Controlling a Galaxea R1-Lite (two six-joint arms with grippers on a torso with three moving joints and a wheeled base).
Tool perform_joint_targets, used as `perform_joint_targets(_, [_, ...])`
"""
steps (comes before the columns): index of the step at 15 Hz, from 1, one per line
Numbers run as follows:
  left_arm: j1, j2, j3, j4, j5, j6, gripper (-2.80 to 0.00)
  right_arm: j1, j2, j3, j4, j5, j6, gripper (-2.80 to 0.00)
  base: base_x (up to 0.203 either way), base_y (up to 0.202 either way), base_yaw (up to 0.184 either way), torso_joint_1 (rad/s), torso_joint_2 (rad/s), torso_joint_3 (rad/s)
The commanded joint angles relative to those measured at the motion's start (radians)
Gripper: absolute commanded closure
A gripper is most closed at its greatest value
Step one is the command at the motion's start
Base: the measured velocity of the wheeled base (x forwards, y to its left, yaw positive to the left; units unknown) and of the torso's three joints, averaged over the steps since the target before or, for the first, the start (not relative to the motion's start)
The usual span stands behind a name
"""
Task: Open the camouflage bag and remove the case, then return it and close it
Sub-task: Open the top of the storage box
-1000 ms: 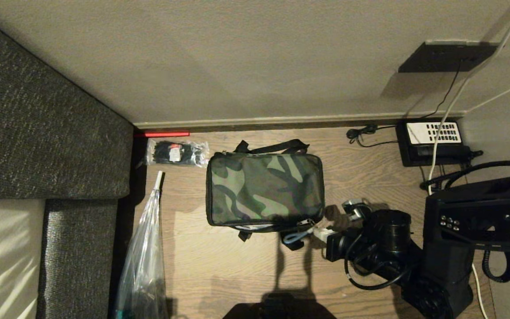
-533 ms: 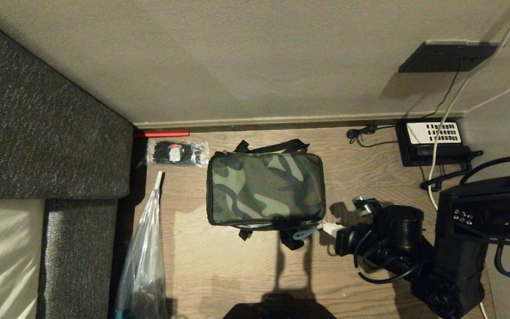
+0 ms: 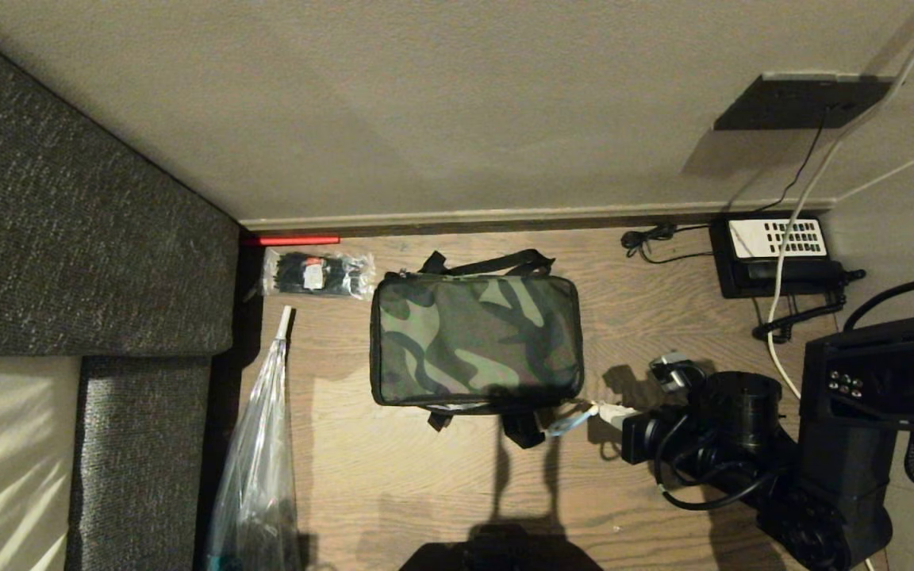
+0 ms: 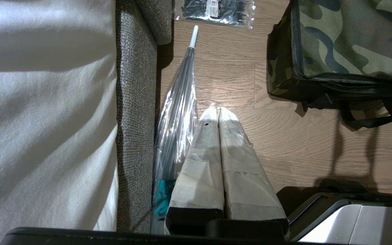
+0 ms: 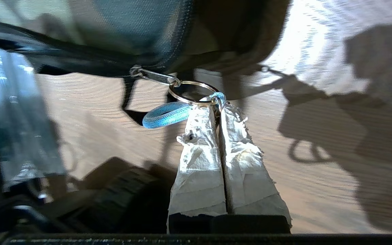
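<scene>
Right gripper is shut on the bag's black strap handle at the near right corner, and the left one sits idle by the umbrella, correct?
Not the strap. The right gripper is shut on the light blue zipper clip at the camouflage bag's near right corner, as the right wrist view shows. The left gripper does sit idle, shut, beside the umbrella.

I see a clear packet of black cable ties (image 3: 316, 274) lying on the wooden floor (image 3: 647, 325) near the wall, a folded transparent umbrella (image 3: 259, 468) alongside the grey sofa (image 3: 76, 238), a red strip (image 3: 298, 239) at the skirting, and a black telephone (image 3: 774, 254) with trailing cables.
</scene>
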Motion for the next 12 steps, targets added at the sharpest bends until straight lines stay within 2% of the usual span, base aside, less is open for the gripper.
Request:
perform_joint_targets(1, [0.0, -0.002, 0.003, -0.001, 0.0, -0.001, 0.0, -0.023, 0.011, 0.0, -0.011, 0.001, -0.011, 0.0, 0.0, 0.0, 0.0, 0.0, 0.0, 0.0])
perform_joint_targets(9, [0.0, -0.002, 0.003, -0.001, 0.0, -0.001, 0.0, -0.103, -0.01, -0.027, -0.011, 0.003, -0.047, 0.0, 0.0, 0.0, 0.0, 0.0, 0.0, 0.0])
perform_joint_targets(12, [0.0, -0.002, 0.003, -0.001, 0.0, -0.001, 0.0, -0.103, -0.029, -0.048, -0.013, 0.004, -0.065, 0.0, 0.0, 0.0, 0.0, 0.0, 0.0, 0.0])
